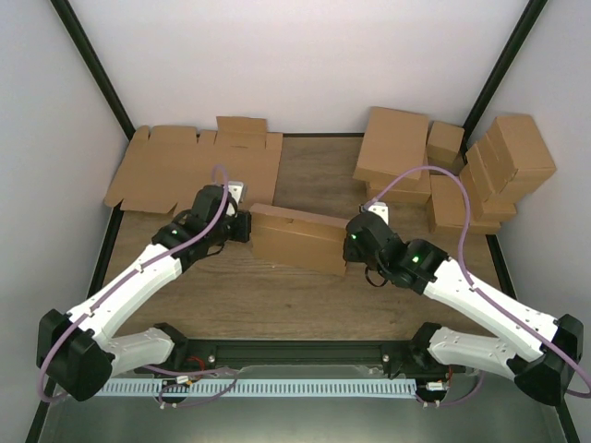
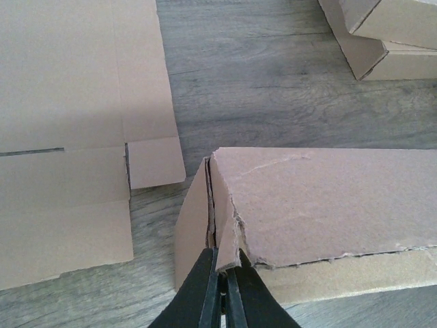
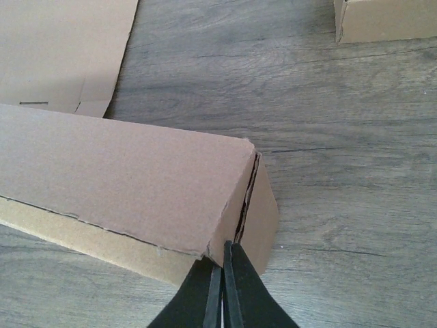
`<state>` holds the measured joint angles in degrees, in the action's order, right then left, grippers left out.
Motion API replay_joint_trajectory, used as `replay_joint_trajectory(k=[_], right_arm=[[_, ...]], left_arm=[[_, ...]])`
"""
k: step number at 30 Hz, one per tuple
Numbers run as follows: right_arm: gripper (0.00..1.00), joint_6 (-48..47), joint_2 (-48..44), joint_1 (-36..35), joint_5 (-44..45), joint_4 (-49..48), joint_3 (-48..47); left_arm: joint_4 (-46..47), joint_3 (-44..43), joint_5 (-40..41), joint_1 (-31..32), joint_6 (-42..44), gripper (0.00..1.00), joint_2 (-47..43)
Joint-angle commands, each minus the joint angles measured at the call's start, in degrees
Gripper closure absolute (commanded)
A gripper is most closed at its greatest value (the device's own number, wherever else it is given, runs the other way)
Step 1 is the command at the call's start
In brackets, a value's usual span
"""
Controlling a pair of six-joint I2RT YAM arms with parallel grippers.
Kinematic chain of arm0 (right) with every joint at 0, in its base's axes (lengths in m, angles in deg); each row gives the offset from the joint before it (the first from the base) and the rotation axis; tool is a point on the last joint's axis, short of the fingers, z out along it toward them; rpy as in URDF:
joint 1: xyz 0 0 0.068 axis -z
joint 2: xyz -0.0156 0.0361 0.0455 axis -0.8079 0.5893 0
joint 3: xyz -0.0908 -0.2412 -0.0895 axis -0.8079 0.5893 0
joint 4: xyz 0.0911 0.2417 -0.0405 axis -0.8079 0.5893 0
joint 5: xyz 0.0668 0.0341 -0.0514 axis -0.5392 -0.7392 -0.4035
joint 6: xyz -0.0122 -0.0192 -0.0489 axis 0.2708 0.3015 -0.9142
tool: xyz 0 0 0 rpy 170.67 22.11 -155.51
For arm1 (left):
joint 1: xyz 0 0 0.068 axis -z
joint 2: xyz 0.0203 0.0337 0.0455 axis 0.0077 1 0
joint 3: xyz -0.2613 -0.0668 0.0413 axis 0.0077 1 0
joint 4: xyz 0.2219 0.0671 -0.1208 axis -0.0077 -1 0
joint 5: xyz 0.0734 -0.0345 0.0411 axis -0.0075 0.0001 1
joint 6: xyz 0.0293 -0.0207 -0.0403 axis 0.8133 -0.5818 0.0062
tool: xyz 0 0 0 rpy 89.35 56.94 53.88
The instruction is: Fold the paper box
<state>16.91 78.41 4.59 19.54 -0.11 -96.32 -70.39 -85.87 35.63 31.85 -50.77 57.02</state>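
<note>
Pinching paper box [image 1: 297,238] ends: left hand [image 2: 221,263], right hand [image 3: 222,251].

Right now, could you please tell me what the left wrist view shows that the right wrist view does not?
Only left wrist: the left gripper closed on the left end of the paper box. Only right wrist: the right gripper closed on its right end. Both: the box's ragged lid edge, a flat blank, closed boxes beyond, and the wooden table.
</note>
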Motion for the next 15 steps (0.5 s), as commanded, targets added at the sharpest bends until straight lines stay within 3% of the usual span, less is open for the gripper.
replay_joint_trajectory(k=[1,5,7,11,15], right_arm=[[0.99,0.5,1.0,-0.5,-4.7,4.8,1.1],[0.99,0.3,1.7,-0.5,-5.9,4.7,1.8],[0.87,-0.1,1.7,-0.4,-6.3,5.3,1.0],[0.64,-3.7,-1.2,-0.5,-8.4,5.7,-2.7],[0.51,-6.3,-4.6,-0.2,-11.6,6.3,-6.9]], left_arm=[[-6.0,1.5,-4.0,0.5,-0.8,0.96,1.2],[-6.7,1.5,-3.2,0.5,-1.1,0.96,1.2],[-6.7,1.1,-3.5,0.5,-1.3,0.96,1.0],[-7.7,-1.9,-4.0,0.5,-1.9,0.73,0.0],[-12.3,-8.2,-4.7,0.5,-2.3,0.42,0.2]])
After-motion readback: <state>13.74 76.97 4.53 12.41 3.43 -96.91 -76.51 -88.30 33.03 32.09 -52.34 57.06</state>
